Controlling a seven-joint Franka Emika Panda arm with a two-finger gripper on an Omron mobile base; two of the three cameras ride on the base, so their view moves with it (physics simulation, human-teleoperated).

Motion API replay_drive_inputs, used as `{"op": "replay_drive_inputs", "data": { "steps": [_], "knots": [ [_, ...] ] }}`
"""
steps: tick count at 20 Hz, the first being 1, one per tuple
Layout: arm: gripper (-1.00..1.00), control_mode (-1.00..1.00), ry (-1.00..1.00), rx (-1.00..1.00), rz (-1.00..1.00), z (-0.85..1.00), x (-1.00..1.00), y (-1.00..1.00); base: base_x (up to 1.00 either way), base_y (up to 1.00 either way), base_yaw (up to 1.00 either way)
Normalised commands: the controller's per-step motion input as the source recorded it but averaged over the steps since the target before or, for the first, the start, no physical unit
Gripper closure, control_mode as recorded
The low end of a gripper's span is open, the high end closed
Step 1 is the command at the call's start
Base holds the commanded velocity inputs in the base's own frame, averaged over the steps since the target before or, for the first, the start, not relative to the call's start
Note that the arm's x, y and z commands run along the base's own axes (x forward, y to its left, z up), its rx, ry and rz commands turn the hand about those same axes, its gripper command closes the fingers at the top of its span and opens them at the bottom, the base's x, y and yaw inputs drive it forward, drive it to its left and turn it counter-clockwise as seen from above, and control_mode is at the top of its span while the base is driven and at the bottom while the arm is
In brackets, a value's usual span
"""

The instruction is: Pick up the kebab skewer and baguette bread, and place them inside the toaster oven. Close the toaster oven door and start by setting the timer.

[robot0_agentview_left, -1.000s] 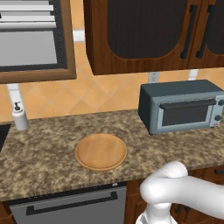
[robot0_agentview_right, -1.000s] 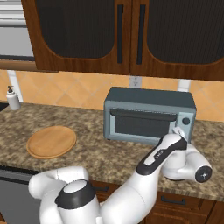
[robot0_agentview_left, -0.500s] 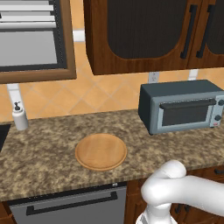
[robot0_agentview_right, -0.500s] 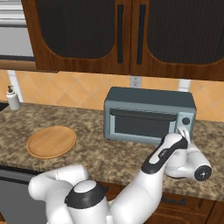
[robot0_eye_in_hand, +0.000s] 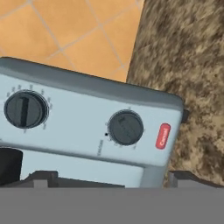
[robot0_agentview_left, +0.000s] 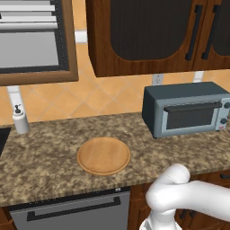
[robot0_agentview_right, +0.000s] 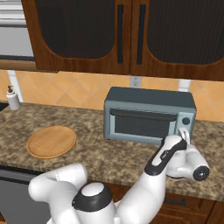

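Note:
The grey-blue toaster oven (robot0_agentview_left: 186,110) (robot0_agentview_right: 148,114) stands on the counter against the wall. Its door (robot0_agentview_right: 142,124) is shut, with the bar handle (robot0_agentview_left: 193,107) across the top. My gripper (robot0_agentview_right: 183,133) hangs right in front of the control panel at the oven's right end. The hand view looks closely at that panel, rolled sideways: two dark knobs (robot0_eye_in_hand: 25,109) (robot0_eye_in_hand: 126,127) and a red button (robot0_eye_in_hand: 162,135). My gripper (robot0_eye_in_hand: 114,180) is open, its fingertips (robot0_eye_in_hand: 41,178) wide apart with nothing between them. The kebab skewer and the baguette are hidden from view.
A round wooden board (robot0_agentview_left: 103,155) (robot0_agentview_right: 51,141) lies on the granite counter (robot0_agentview_left: 49,152) left of the oven. A white soap dispenser (robot0_agentview_left: 19,120) stands at the far left by the wall. Dark wooden cabinets (robot0_agentview_right: 131,30) hang above the oven.
My hand has edged a little to the right and closer to the oven's control panel. The oven and the board have not moved.

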Motion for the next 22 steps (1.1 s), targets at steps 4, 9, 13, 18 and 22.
{"op": "replay_drive_inputs", "data": {
  "steps": [4, 9, 13, 18, 22],
  "knots": [
    [-1.0, -1.0, 0.0, 0.05, 0.0, -0.09, 0.22, -0.15, 0.0, 0.0, 0.0],
    [-1.0, -1.0, 0.0, 0.02, 0.0, -0.14, 0.19, -0.15, 0.0, 0.0, 0.0],
    [-1.0, -1.0, -0.01, 0.01, 0.0, -0.14, 0.18, -0.09, 0.0, 0.0, 0.0],
    [-1.0, -1.0, -0.03, 0.0, 0.0, -0.07, 0.14, -0.02, 0.0, 0.0, 0.0],
    [-1.0, -1.0, -0.05, 0.0, 0.0, -0.05, 0.09, 0.0, 0.0, 0.0, 0.0]
  ]
}}
